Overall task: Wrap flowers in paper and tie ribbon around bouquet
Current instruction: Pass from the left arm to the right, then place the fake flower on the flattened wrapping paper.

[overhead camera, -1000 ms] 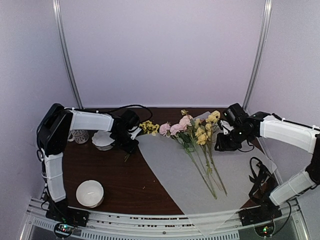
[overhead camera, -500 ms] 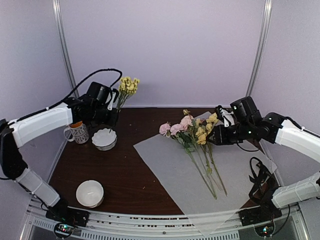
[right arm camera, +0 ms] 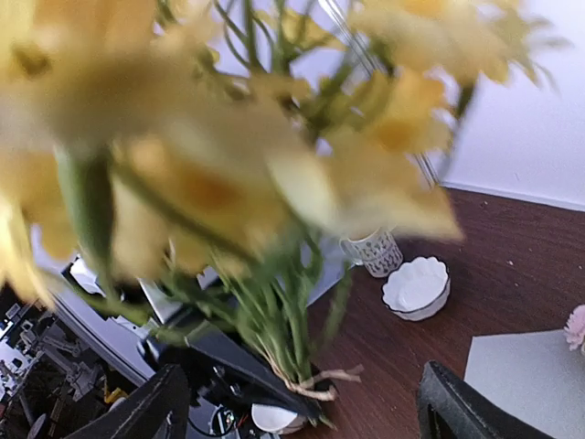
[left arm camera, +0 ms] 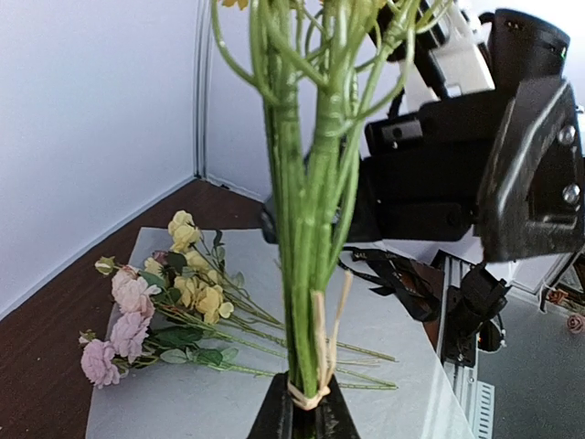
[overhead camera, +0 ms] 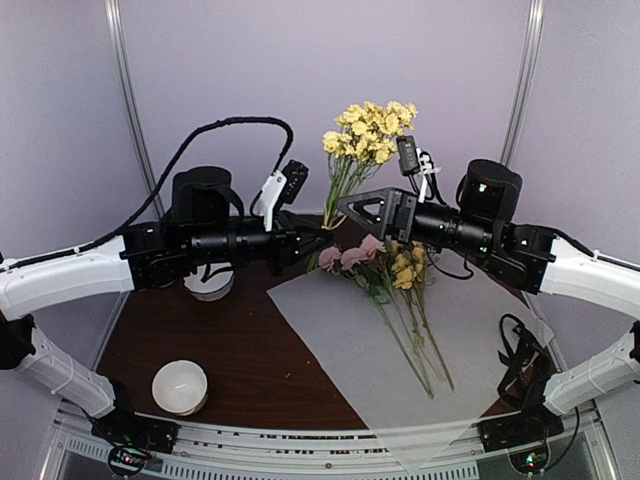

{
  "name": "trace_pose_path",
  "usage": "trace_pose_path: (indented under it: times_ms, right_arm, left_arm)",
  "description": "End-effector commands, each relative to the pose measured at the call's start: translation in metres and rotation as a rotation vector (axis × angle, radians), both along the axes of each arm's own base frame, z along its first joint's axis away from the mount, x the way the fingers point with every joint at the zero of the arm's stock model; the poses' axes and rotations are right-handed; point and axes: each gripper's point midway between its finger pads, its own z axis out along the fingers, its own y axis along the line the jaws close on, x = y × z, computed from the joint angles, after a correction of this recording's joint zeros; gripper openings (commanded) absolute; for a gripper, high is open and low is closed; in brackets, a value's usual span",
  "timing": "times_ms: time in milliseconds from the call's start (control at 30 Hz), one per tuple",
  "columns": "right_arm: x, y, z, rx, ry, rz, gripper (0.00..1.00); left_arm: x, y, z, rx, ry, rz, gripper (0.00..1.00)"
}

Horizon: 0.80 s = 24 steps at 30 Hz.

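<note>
Left gripper (left arm camera: pixel 304 402) is pinched tight on the bottom of a yellow bunch (overhead camera: pixel 368 128). Its thin, smooth green stems are bound by a tan, straw-like tie (left arm camera: pixel 311 391) right above the black fingers. The bunch stands nearly upright in the air, with frilly little yellow heads fanned out on top.

Right gripper (right arm camera: pixel 313 407) has its jaws spread wide and sits just beside those stems. I can't tell if it's touching them. In its own camera the blooms are a big yellow blur filling the view.

The flowers (overhead camera: pixel 372 258) lie flat on the paper (overhead camera: pixel 360 340), below both grippers and apart from them. Their pale pink and yellow blooms are at the far end, and the long skinny stems run toward the near edge. The paper is a big frosted white sheet set at an angle.

It's all on a dark brown wood-look table (overhead camera: pixel 250 360) with pale lilac-white walls (overhead camera: pixel 320 90) around it. There's a smooth round white bowl (overhead camera: pixel 180 386) near the front left. A scalloped white bowl (right arm camera: pixel 416 286) and a patterned mug (right arm camera: pixel 373 251) sit further back.
</note>
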Motion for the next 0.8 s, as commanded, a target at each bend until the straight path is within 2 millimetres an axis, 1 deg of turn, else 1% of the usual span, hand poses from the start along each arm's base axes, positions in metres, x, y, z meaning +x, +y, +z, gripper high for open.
trace_pose_path:
  times_ms: [0, 33, 67, 100, 133, 167, 200, 233, 300, 333, 367, 400, 433, 467, 500, 533, 567, 600, 633, 700, 767]
  right_arm:
    - [-0.002, 0.013, 0.046, 0.157, -0.050, 0.046, 0.84]
    - [0.001, 0.015, 0.045, 0.152, -0.041, 0.039, 0.80]
    - [0.004, 0.017, 0.042, 0.142, -0.029, 0.028, 0.74]
    - [0.008, 0.019, 0.040, 0.131, -0.019, 0.018, 0.63]
    - [0.010, 0.020, 0.037, 0.122, -0.012, 0.010, 0.50]
    - [0.011, 0.020, 0.036, 0.115, -0.008, 0.004, 0.33]
    - [0.013, 0.018, 0.033, 0.109, -0.004, -0.008, 0.10]
    - [0.016, 0.015, 0.030, 0.102, 0.003, -0.032, 0.00]
    - [0.026, 0.002, 0.020, 0.069, 0.025, -0.106, 0.00]
    - [0.030, -0.009, 0.016, 0.047, 0.037, -0.148, 0.00]
    - [0.037, -0.019, 0.005, 0.006, 0.062, -0.197, 0.00]
    - [0.044, -0.031, -0.005, -0.038, 0.084, -0.244, 0.00]
    - [0.051, -0.044, -0.022, -0.103, 0.120, -0.292, 0.00]
    - [0.057, -0.058, -0.041, -0.176, 0.161, -0.338, 0.00]
    - [0.063, -0.072, -0.061, -0.252, 0.205, -0.377, 0.00]
    - [0.065, -0.091, -0.091, -0.358, 0.273, -0.418, 0.00]
    - [0.070, -0.105, -0.109, -0.416, 0.306, -0.458, 0.00]
    - [0.069, -0.124, -0.137, -0.506, 0.372, -0.494, 0.00]
    - [0.069, -0.140, -0.159, -0.567, 0.421, -0.520, 0.00]
    - [0.068, -0.164, -0.198, -0.660, 0.501, -0.548, 0.00]
    - [0.067, -0.183, -0.230, -0.728, 0.570, -0.565, 0.00]
  left_arm:
    - [-0.011, -0.017, 0.028, -0.098, -0.047, -0.098, 0.00]
    - [-0.013, -0.020, 0.026, -0.093, -0.043, -0.110, 0.00]
    - [-0.015, -0.022, 0.024, -0.091, -0.043, -0.122, 0.00]
    - [-0.016, -0.024, 0.022, -0.084, -0.041, -0.130, 0.00]
    - [-0.018, -0.026, 0.021, -0.081, -0.039, -0.138, 0.00]
    - [-0.019, -0.027, 0.019, -0.077, -0.036, -0.146, 0.00]
    - [-0.020, -0.028, 0.017, -0.072, -0.032, -0.152, 0.00]
    - [-0.020, -0.029, 0.015, -0.069, -0.027, -0.154, 0.00]
    - [-0.020, -0.028, 0.012, -0.057, -0.015, -0.154, 0.00]
    - [-0.018, -0.027, 0.009, -0.042, -0.006, -0.142, 0.18]
    - [-0.014, -0.024, 0.006, -0.023, 0.002, -0.121, 0.39]
    - [-0.006, -0.018, 0.001, 0.001, 0.014, -0.080, 0.58]
    - [0.006, -0.011, -0.006, 0.027, 0.038, -0.028, 0.69]
    - [0.020, -0.002, -0.017, 0.061, 0.077, 0.030, 0.76]
    - [0.038, 0.010, -0.032, 0.100, 0.132, 0.100, 0.82]
    - [0.058, 0.024, -0.050, 0.140, 0.201, 0.176, 0.86]
    - [0.076, 0.040, -0.073, 0.177, 0.297, 0.246, 0.87]
    - [0.095, 0.058, -0.098, 0.201, 0.403, 0.317, 0.88]
    - [0.110, 0.074, -0.123, 0.220, 0.500, 0.369, 0.89]
    - [0.130, 0.098, -0.166, 0.234, 0.632, 0.440, 0.92]
    - [0.142, 0.108, -0.199, 0.263, 0.682, 0.487, 0.94]
